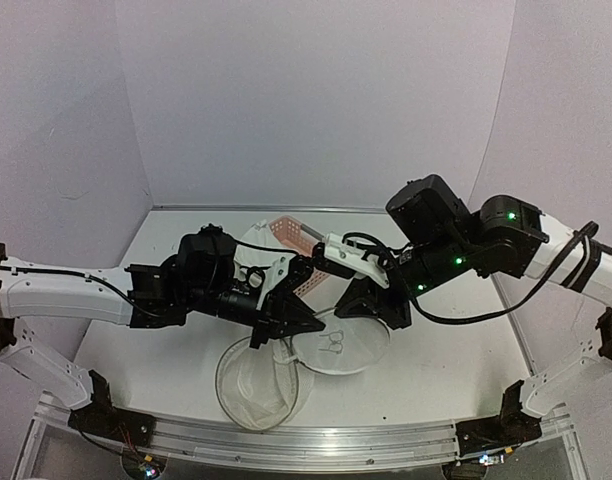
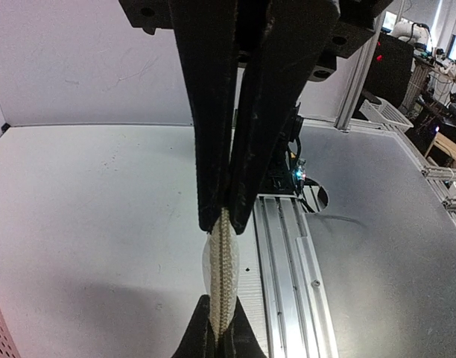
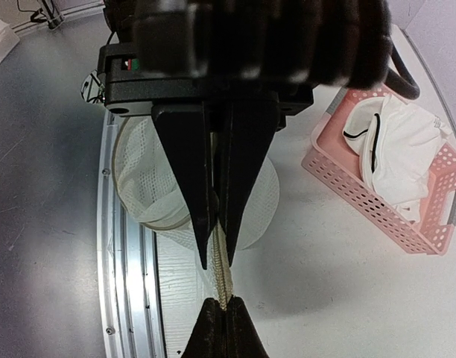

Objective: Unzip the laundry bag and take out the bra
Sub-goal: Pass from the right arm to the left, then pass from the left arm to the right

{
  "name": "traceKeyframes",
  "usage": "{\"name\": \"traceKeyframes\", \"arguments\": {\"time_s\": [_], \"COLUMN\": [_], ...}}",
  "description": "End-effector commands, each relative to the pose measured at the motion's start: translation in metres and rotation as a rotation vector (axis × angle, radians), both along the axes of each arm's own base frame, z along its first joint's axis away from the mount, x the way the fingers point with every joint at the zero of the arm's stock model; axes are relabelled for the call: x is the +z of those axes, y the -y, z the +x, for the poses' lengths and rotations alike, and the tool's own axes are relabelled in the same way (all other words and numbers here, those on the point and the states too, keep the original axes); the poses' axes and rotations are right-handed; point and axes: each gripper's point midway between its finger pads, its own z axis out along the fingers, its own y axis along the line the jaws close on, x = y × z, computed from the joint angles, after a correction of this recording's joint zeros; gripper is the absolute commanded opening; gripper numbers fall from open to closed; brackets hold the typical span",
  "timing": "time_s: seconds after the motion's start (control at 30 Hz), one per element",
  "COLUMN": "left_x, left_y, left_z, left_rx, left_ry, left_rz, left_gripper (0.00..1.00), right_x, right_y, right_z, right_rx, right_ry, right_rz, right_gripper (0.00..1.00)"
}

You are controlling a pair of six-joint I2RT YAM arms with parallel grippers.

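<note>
With the bra (image 3: 396, 142) in the pink basket (image 3: 362, 201), left gripper (image 2: 226, 218) and right gripper (image 3: 218, 252) pinch the zip rim (image 2: 222, 276) of the laundry bag (image 1: 366, 335); best lowered evenly, without tugging.

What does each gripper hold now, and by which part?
Both the left gripper and right gripper pinch the laundry bag by its zip rim.

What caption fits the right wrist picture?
Right gripper pinches the zip rim of the open laundry bag; the bra lies in the pink basket.

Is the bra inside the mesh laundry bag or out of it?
Out: the bra lies in the pink basket, apart from the laundry bag, whose halves gape open.
</note>
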Motion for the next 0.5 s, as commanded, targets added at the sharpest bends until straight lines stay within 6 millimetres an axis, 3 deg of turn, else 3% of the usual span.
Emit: {"name": "traceKeyframes", "arguments": {"time_s": [0.0, 0.1, 0.37, 0.47], "left_x": [0.032, 0.034, 0.027, 0.035], "left_y": [0.005, 0.001, -0.014, -0.024], "left_z": [0.003, 0.009, 0.023, 0.030], "left_rx": [0.001, 0.047, 0.182, 0.247], "left_ry": [0.050, 0.059, 0.046, 0.044], "left_rz": [-0.085, -0.087, -0.127, -0.209], "left_gripper": [0.00, 0.00, 0.00, 0.00], "right_x": [0.025, 0.025, 0.037, 0.039], "right_y": [-0.002, 0.002, 0.025, 0.033], "right_z": [-0.001, 0.008, 0.026, 0.026], "right_rx": [-0.011, -0.075, -0.269, -0.311], "right_ry": [0.036, 0.052, 0.121, 0.125], "right_rz": [0.091, 0.102, 0.295, 0.386], "right_gripper": [0.05, 0.22, 0.53, 0.64]}}
